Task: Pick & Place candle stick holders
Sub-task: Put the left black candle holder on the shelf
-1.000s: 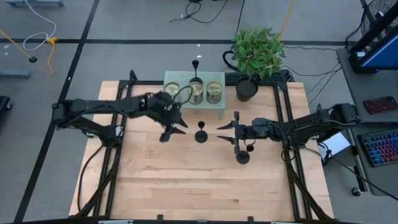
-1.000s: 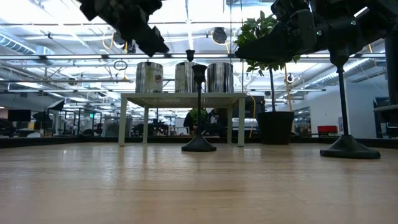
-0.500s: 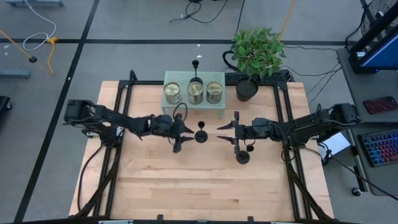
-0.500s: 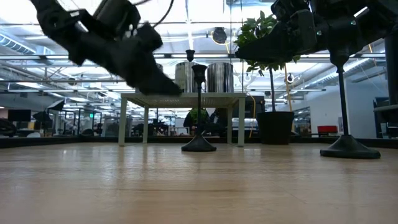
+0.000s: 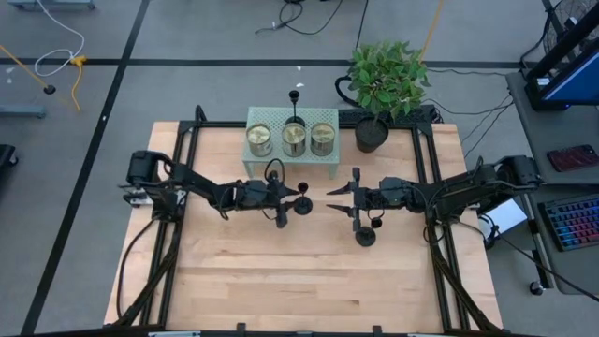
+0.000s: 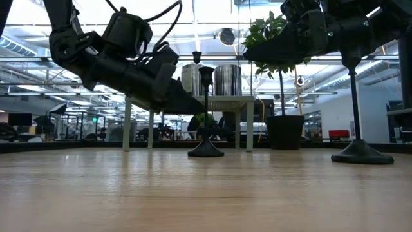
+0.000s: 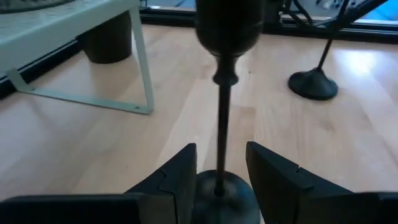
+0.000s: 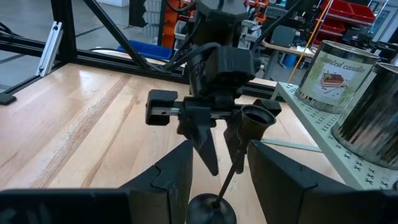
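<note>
the left gripper (image 5: 288, 202) sits low over the middle of the wooden table (image 5: 281, 281), its fingers (image 7: 180, 177) spread apart, one on each side of the thin stem of the centre candle stick holder (image 5: 303, 202) without visibly clamping it; the left wrist view shows the stem running up between the 2 fingers, the round base on the wood just in front of them. this holder stands upright just in front of the pale green rack (image 5: 265, 116) that carries 3 tins (image 5: 292, 139). a 2nd candle stick holder (image 5: 365, 234) stands upright on the table to the right and nearer, just beside the right gripper (image 5: 344, 200), which hovers with its fingers released and holds nothing, pointing toward the centre holder. a 3rd candle stick holder (image 5: 295, 97) stands at the far edge of the rack, behind the tins. a potted plant (image 5: 386, 80) stands at the far right of the table.
</note>
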`<state>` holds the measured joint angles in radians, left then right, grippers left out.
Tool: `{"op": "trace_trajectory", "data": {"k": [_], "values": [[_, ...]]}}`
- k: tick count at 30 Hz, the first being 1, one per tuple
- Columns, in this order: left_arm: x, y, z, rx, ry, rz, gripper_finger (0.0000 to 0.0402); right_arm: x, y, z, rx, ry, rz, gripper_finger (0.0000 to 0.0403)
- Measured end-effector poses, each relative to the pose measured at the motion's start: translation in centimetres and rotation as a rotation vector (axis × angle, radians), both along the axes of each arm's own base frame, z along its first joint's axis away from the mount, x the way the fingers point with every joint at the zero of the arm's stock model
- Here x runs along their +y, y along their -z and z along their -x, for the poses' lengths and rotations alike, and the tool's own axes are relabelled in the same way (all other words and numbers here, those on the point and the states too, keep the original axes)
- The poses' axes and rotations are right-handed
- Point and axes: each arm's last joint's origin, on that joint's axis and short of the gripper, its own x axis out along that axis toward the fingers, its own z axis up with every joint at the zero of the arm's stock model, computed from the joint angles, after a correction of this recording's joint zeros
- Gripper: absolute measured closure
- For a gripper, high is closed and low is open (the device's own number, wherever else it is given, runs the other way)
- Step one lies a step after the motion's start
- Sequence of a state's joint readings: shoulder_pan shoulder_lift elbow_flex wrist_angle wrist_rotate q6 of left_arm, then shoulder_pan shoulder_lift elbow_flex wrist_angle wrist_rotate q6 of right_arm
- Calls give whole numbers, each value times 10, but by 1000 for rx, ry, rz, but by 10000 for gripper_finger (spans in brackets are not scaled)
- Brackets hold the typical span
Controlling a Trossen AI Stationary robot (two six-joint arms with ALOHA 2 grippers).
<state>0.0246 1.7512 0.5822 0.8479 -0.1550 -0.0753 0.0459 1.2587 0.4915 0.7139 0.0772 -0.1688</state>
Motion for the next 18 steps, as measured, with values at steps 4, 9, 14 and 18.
{"op": "trace_trajectory", "data": {"k": [4, 9, 14, 18], "values": [[0, -7, -7, -33, -2, 11, 257, 0, 0, 0, 0, 0, 0, 257], [0, -23, -21, -75, 5, -15, 257, 0, 0, 0, 0, 0, 0, 257], [0, -24, -28, 10, -4, 7, 257, 0, 0, 0, 0, 0, 0, 257], [2, -23, -27, 23, -48, -7, 259, 0, 0, 0, 0, 0, 0, 257]]}}
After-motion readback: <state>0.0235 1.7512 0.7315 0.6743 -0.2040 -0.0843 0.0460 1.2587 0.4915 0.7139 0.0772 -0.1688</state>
